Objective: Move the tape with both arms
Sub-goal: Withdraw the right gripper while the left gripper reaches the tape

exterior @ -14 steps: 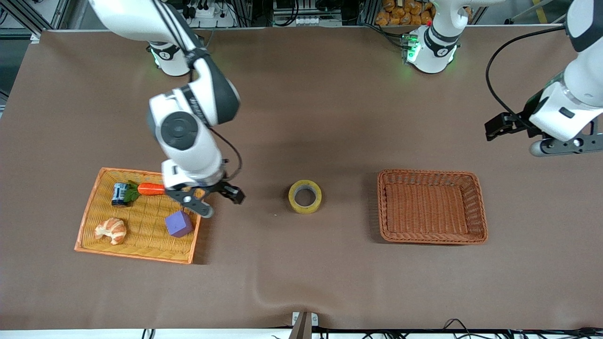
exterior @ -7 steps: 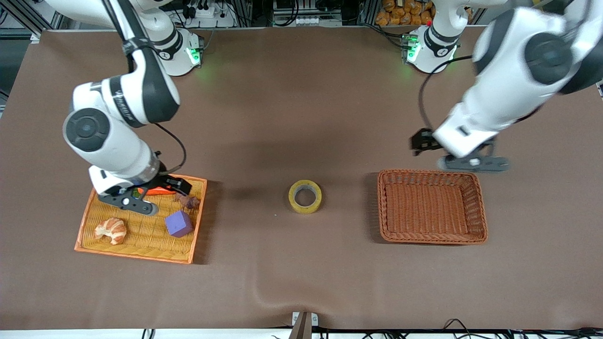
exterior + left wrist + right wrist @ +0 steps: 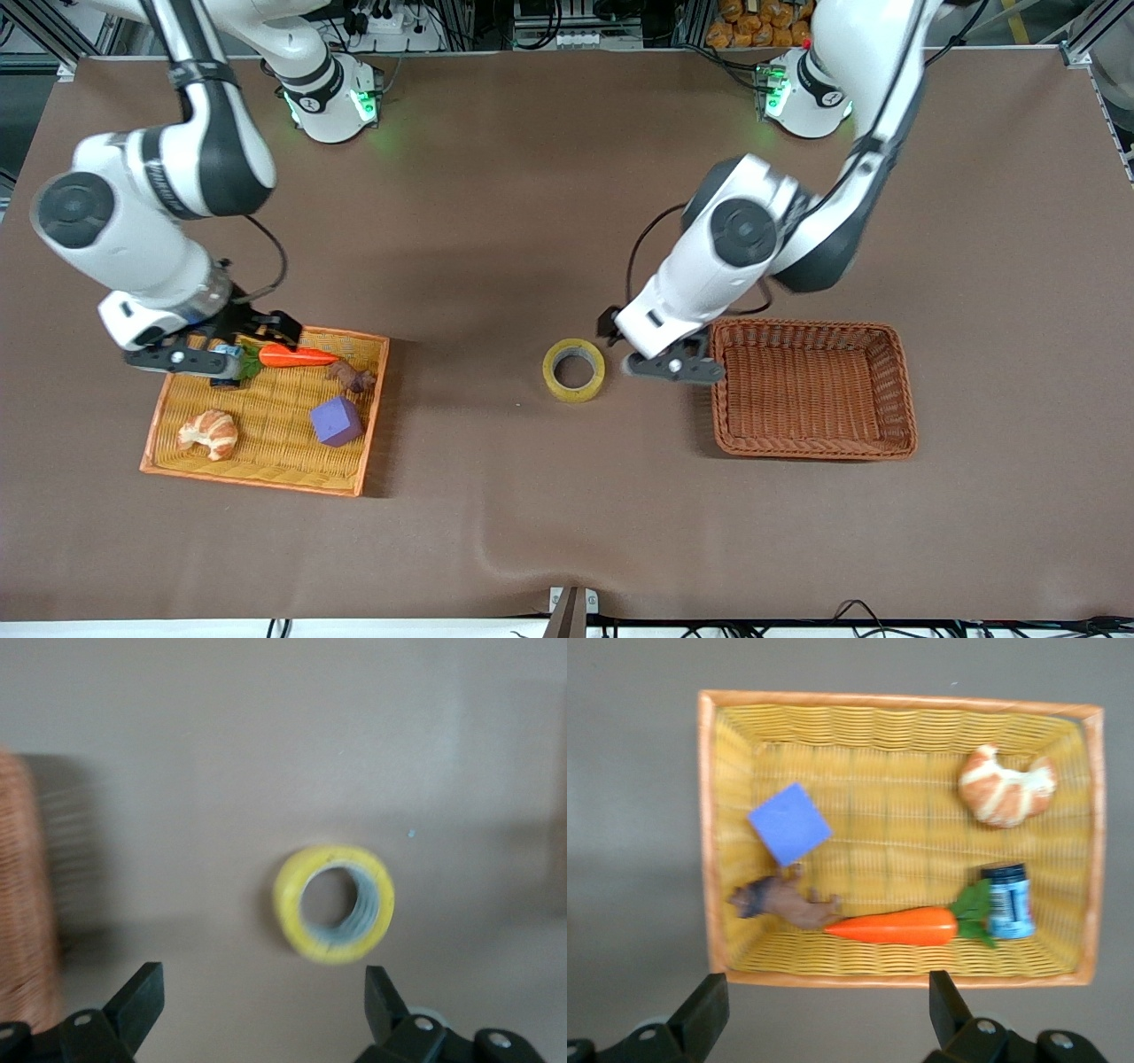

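Note, operator: on your desk (image 3: 567, 177) the tape (image 3: 574, 369) lies flat, hole upward, between two baskets. Your left tool (image 3: 660, 350), fingers apart, hangs just beside it toward the empty basket (image 3: 899, 390), nearer than your right tool (image 3: 208, 341), also apart, over the filled basket's (image 3: 266, 478) edge.

The front view looks steeply down from high across the table (image 3: 532, 221), facing both arm bases and taking in the whole surface. The left wrist view looks straight down from low over the tape (image 3: 334, 904), which the front view also shows (image 3: 574, 369), with the brown basket's edge (image 3: 22, 895). The right wrist view looks down on the yellow basket (image 3: 899, 704), shared with the front view (image 3: 266, 478).
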`<move>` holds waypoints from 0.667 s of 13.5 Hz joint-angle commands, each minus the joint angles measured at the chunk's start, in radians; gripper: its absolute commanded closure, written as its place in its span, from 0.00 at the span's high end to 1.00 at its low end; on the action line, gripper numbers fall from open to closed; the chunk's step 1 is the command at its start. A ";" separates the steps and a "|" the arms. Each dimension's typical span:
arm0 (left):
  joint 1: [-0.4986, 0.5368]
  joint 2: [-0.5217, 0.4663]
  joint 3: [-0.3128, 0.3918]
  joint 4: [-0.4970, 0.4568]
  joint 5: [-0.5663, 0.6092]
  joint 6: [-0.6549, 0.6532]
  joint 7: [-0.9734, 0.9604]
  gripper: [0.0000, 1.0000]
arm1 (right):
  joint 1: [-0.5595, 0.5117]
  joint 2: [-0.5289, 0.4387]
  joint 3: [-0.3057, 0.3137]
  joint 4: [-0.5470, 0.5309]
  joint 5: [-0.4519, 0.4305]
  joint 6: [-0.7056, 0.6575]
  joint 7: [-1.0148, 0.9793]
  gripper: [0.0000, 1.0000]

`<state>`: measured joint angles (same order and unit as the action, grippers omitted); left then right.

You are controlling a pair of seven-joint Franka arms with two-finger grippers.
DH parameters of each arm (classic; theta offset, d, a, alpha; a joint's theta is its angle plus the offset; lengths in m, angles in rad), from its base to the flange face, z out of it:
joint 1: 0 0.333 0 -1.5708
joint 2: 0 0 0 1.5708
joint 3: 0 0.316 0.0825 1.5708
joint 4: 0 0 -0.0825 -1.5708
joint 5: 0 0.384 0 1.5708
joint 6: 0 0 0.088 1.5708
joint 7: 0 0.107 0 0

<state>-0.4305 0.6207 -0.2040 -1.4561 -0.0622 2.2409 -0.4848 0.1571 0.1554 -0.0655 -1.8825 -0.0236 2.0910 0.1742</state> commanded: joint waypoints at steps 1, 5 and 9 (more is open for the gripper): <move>-0.034 0.097 0.018 0.056 -0.018 0.089 -0.003 1.00 | -0.085 -0.054 0.021 -0.053 0.047 0.015 -0.129 1.00; -0.072 0.197 0.026 0.056 -0.013 0.195 0.002 1.00 | -0.129 -0.072 0.020 -0.050 0.064 0.003 -0.209 1.00; -0.099 0.261 0.041 0.052 0.070 0.227 0.003 1.00 | -0.165 -0.129 0.018 -0.041 0.064 -0.031 -0.372 1.00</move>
<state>-0.5141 0.8417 -0.1775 -1.4341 -0.0381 2.4552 -0.4832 0.0357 0.0900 -0.0635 -1.8980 0.0210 2.0788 -0.0958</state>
